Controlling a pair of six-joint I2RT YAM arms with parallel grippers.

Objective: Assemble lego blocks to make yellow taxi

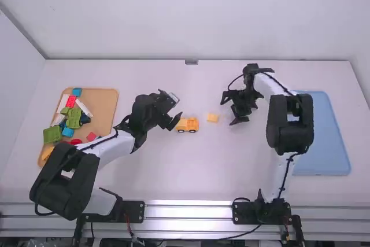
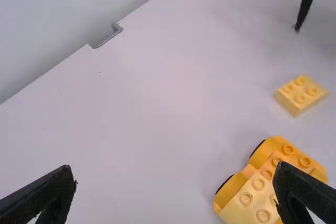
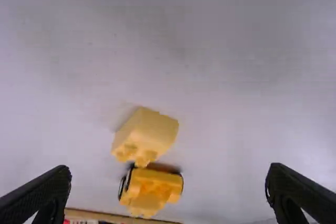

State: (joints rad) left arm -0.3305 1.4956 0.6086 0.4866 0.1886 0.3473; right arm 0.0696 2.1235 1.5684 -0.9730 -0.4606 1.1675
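- Surroundings: on the white table (image 1: pixel 173 177), a tan tray (image 1: pixel 104 106) of mixed blocks (image 1: pixel 73 121) lies on the left arm's side; a blue tray (image 1: pixel 325 137) lies on the right arm's side, partly covered by that arm.
- Obstruction: in the left wrist view, one finger covers part of the yellow car (image 1: pixel 187 124); contact cannot be determined.
- View difference: the left wrist view shows four studs on top of the loose yellow block (image 1: pixel 213 118); the high view does not resolve them. The high view shows both trays in full outline apart from the parts under the arms; the right wrist view catches a tray edge.
- Left gripper (image 1: pixel 176 110): fingers wide apart, nothing held. The car sits just beside it, close to one finger.
- Right gripper (image 1: pixel 227 110): fingers wide apart, nothing held. The block is on the table, near this gripper, between it and the car.
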